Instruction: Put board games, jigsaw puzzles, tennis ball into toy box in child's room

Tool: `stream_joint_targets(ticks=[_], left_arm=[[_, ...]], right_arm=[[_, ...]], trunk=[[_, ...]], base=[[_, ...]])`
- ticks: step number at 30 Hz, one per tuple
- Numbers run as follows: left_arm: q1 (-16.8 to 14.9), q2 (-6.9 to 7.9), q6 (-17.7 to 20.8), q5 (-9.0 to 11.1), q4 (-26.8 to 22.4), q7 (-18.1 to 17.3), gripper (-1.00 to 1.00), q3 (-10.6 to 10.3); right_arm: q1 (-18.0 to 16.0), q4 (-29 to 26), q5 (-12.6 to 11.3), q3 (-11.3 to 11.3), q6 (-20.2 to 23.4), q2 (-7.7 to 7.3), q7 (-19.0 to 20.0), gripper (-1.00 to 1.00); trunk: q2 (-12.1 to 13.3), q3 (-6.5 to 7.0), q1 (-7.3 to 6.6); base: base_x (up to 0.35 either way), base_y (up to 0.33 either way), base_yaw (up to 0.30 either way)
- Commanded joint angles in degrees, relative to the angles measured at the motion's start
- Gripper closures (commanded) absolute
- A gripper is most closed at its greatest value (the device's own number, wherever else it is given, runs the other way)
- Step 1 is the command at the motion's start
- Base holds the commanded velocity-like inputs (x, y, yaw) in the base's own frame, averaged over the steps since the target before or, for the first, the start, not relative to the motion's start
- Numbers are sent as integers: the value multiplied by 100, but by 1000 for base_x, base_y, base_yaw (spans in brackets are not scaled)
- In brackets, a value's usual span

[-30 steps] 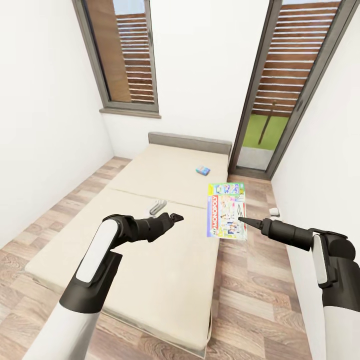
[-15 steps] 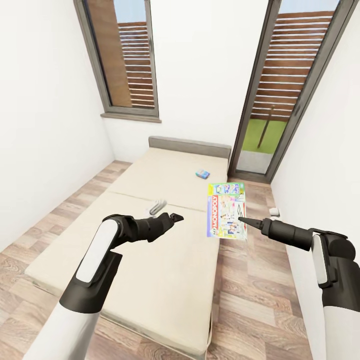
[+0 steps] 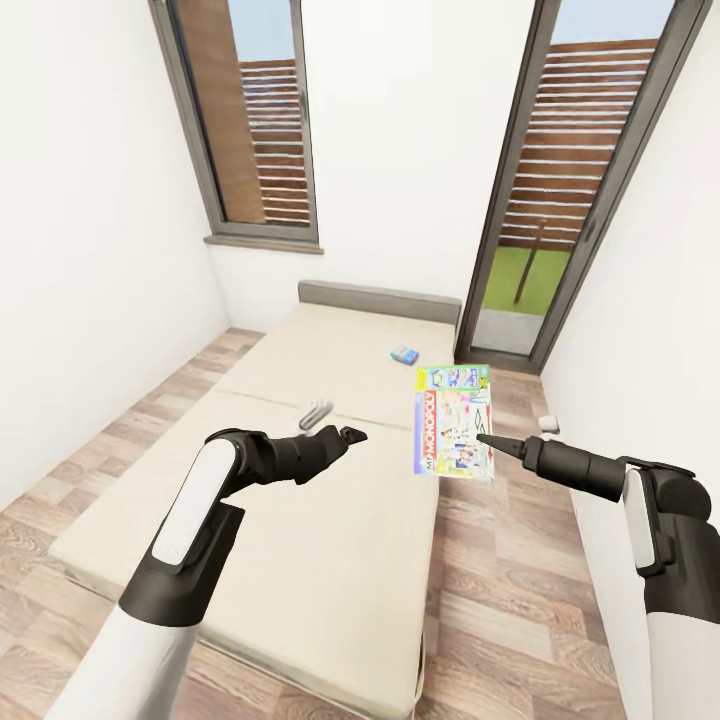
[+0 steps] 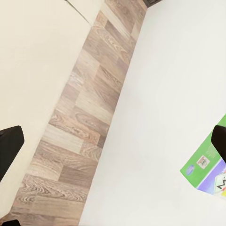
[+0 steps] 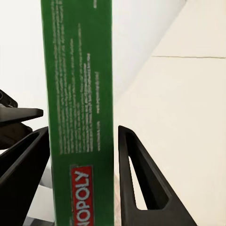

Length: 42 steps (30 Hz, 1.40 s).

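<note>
Beige bed lay beneath both arms; the right gripper clamped the Monopoly box edgewise, a small blue game box lying beyond it, while the left gripper hung empty, fingers spread.

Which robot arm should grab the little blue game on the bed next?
Probably the left. The left gripper hangs free above the bed, while the right gripper is shut on the MONOPOLY box. The blue game lies farther up the mattress.
</note>
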Motion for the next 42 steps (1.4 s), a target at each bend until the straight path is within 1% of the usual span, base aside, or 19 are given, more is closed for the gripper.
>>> stream_joint_targets(ticks=[1, 42], left_arm=[[-6, -2, 8, 50, -5, 60, -100, 3], [-6, -2, 8, 50, -5, 60, -100, 3]], right_arm=[[-5, 0, -23, -2, 40, -1, -1, 100], [-5, 0, -30, -4, 40, -23, 7, 100]], trunk=[[-11, -2, 4], [-11, 381, 4]], base=[[0, 0, 0], [0, 0, 0]])
